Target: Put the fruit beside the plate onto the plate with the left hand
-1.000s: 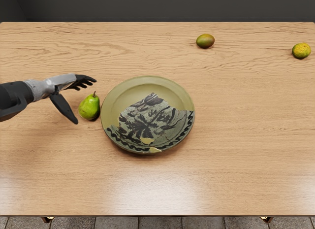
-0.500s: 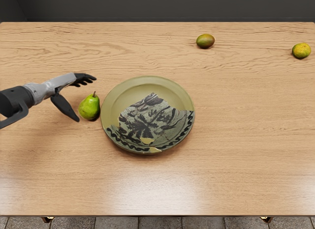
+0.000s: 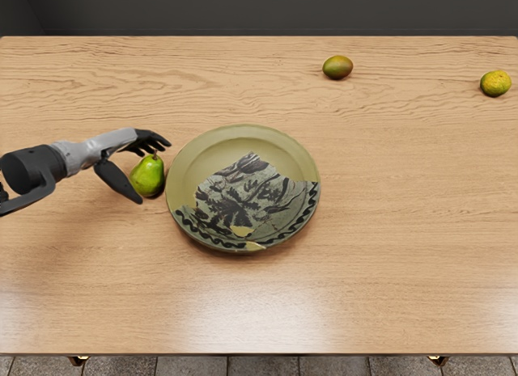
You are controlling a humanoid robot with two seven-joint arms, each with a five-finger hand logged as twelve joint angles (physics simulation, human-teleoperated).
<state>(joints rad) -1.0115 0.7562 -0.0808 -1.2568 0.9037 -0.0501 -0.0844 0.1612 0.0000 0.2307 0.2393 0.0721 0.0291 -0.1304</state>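
A green pear stands upright on the table just left of the olive plate, which has a dark pattern in its middle. My left hand reaches in from the left edge and sits right at the pear. Its fingers are spread above the pear's top and the thumb hangs at the pear's left side. The hand is open and has not closed around the fruit. The right arm is out of view.
A greenish mango lies at the back of the table, and an orange-green citrus fruit sits near the far right edge. The wooden table stretches wide around the plate.
My left hand has moved right toward the pear, from a gap beside it to bracketing it with fingers above and thumb at its side. The pear has not moved.
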